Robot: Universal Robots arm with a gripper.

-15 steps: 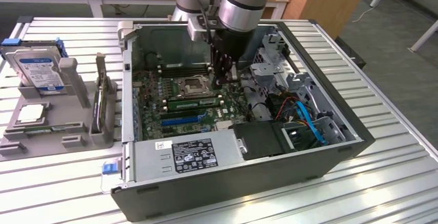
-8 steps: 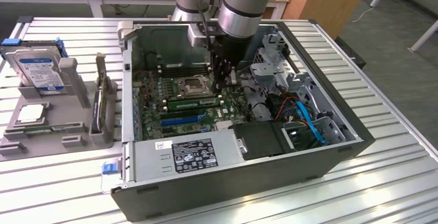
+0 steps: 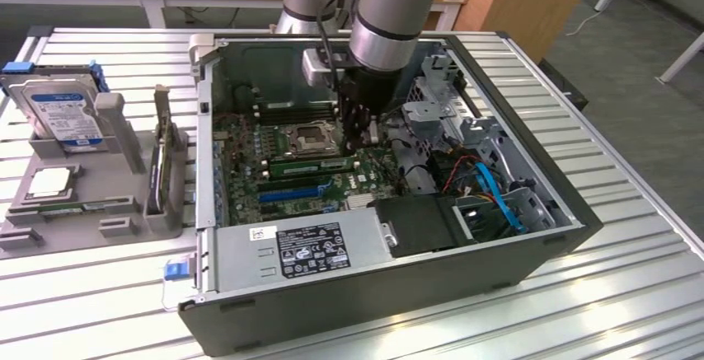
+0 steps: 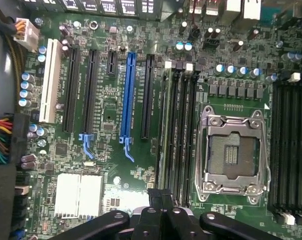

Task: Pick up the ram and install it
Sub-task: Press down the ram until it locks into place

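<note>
Gripper (image 4: 163, 210), jaws together at lower centre, presses over the ram (image 4: 164, 135) in its slot (image 4: 176, 130); off-centre force could leave 1 end unlatched.

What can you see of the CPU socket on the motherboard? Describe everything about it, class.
The CPU socket is a square frame of silvery metal with screws at its corners. It surrounds a dark centre of fine contacts, and no chip seems to be seated in it. It lies flat on the green motherboard, between two banks of black memory slots. Nothing touches it.
</note>
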